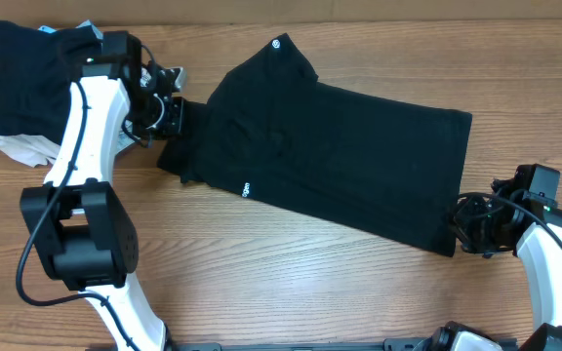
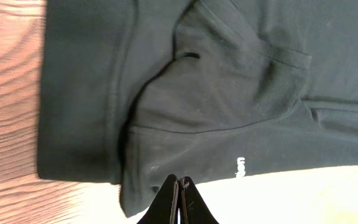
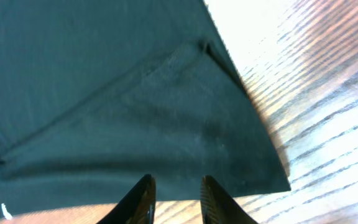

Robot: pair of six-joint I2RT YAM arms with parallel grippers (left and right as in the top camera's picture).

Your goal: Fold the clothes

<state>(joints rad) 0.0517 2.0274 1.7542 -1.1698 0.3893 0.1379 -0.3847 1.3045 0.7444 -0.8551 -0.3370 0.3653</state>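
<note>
A large black T-shirt (image 1: 330,146) lies folded lengthwise across the table, with its small white logo (image 1: 244,185) near the front edge. My left gripper (image 1: 169,112) is at the shirt's left end. In the left wrist view its jaws (image 2: 179,182) are shut, with the tips at the edge of the shirt's fabric (image 2: 216,93); no cloth shows between them. My right gripper (image 1: 468,229) is at the shirt's lower right corner. In the right wrist view it is open (image 3: 176,186), its tips over the fabric just inside the shirt's hem (image 3: 135,112).
A stack of other clothes sits at the back left behind my left arm: a black piece (image 1: 27,78), a light-blue piece (image 1: 76,32) and a pale piece (image 1: 18,146) underneath. Bare wood table (image 1: 291,283) lies in front of the shirt.
</note>
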